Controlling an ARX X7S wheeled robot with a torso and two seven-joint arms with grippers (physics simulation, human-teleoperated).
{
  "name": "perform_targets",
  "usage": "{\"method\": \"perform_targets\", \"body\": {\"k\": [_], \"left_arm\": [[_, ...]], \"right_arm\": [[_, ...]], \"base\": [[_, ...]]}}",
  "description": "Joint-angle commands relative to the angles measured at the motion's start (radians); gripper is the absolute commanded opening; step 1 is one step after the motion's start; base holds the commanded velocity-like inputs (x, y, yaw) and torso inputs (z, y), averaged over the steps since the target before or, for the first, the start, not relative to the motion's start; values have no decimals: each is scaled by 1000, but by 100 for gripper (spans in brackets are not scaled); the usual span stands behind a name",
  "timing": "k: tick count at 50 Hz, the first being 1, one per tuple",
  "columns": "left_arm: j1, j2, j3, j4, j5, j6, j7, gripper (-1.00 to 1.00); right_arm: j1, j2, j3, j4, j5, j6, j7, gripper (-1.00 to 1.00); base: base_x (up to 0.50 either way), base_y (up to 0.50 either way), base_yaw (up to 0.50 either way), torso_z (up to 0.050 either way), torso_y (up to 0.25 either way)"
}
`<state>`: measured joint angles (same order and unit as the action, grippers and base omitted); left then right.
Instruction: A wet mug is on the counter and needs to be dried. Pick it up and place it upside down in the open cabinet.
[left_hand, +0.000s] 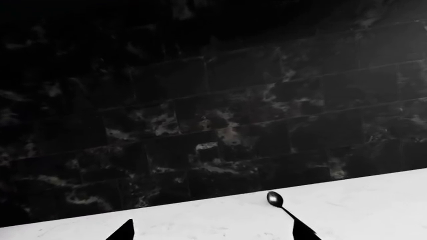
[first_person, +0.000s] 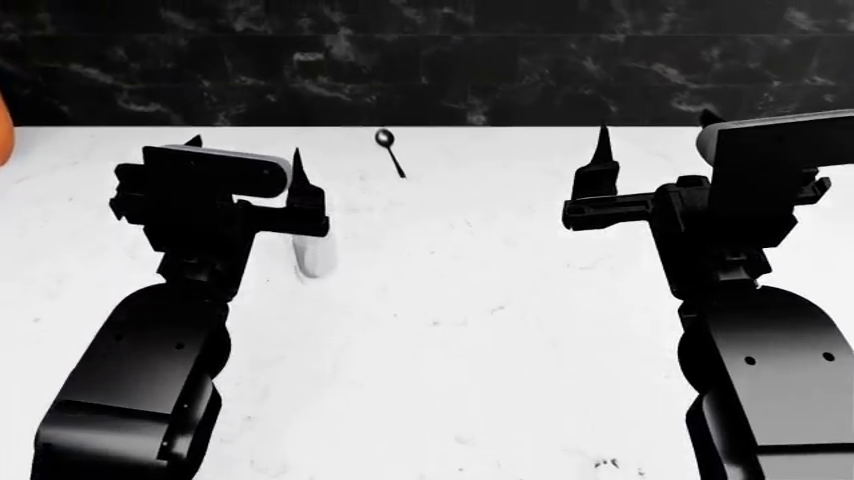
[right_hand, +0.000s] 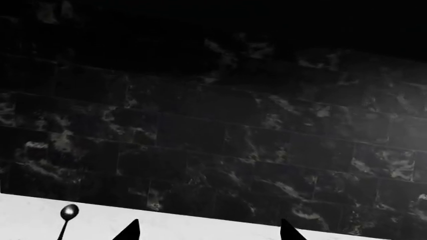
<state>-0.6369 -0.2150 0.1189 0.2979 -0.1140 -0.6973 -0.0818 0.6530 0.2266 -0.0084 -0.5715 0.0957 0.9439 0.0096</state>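
A smooth white stone-like bench (first_person: 507, 330), a glossy dark metal spoon (first_person: 388, 150) and polished black marble tiles (left_hand: 200, 100) are being shown.

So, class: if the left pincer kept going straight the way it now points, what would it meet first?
The left pincer points along the counter at the dark tiled wall. Nothing stands between; the spoon lies off to one side. Probably the wall, though depth is unclear.
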Motion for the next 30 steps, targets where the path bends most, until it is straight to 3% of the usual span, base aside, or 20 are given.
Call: {"method": "perform_targets", "body": {"k": [1, 13, 23, 30], "left_arm": [[2, -4, 5, -5, -4, 3, -4, 100], [7, -6, 7, -4, -12, 2, -8, 100], [28, -37, 33, 175, -103, -268, 43, 100], [54, -37, -14, 232, -173, -402, 67, 100]], "right_arm": [[-1, 1, 1, 1, 7, -2, 4, 100], [-2, 3, 0, -3, 12, 1, 10, 100], [-9, 7, 6, -4, 19, 4, 12, 100], [-16, 8, 7, -3, 25, -5, 12, 100]], "base": [[230, 55, 0, 0, 0], [211, 46, 0, 0, 1], [0, 0, 0, 0, 0], [0, 0, 0, 0, 0]]}}
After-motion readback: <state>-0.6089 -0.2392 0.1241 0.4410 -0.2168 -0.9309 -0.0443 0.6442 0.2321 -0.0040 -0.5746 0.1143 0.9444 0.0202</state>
